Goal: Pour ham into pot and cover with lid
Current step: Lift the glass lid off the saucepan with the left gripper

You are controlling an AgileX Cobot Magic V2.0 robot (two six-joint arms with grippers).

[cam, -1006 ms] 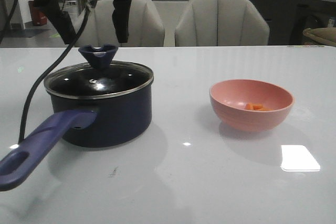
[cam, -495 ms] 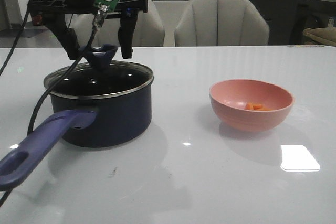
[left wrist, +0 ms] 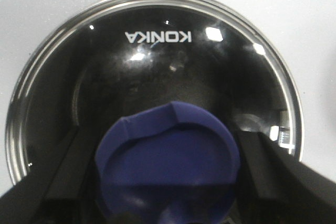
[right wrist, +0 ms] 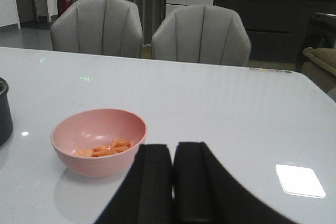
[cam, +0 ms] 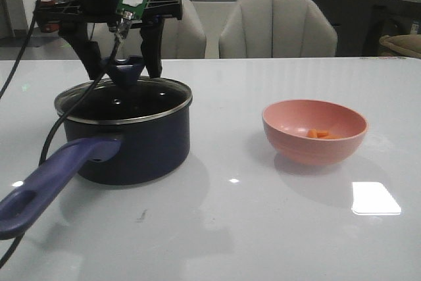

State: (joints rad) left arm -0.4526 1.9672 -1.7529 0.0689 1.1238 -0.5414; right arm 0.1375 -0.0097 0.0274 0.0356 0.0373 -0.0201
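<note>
Ham point(cam: 320, 134) is seen as a few orange-pink chunks lying in the bottom of a pink bowl point(cam: 314, 153), which stands on the white table point(cam: 263, 228) at about 3 o'clock from the pot point(cam: 131, 143), well apart from it.

Around the lid's dark blue knob point(cam: 124, 70) the left gripper point(cam: 122, 64) is lowered from above, with one black finger point(cam: 85, 47) at the knob's 9 o'clock side and the other at its 3 o'clock side. The jaws are closed on the knob, and no gap is visible on either side in the left wrist view, so the knob is gripped. In that view the knob point(left wrist: 168, 166) is framed between the two dark fingers point(left wrist: 262, 166), and the glass lid point(left wrist: 152, 66) with its metal rim is seen below, marked KONKA.

The lid point(cam: 125, 100) is seated flat on the pot, its rim matching the pot's edge. The pot's purple-blue handle point(cam: 49, 185) is pointed toward 7 o'clock, with the slot hole at its end. A black cable point(cam: 46, 143) is hung from the left arm past the pot's 9 o'clock side.

The right gripper point(right wrist: 173, 182) is shown in its wrist view with its two black fingers pressed together, nothing between them. The bowl point(right wrist: 98, 148) with ham point(right wrist: 107, 149) is placed beyond it, and two grey chairs point(right wrist: 202, 32) are set behind the table.
</note>
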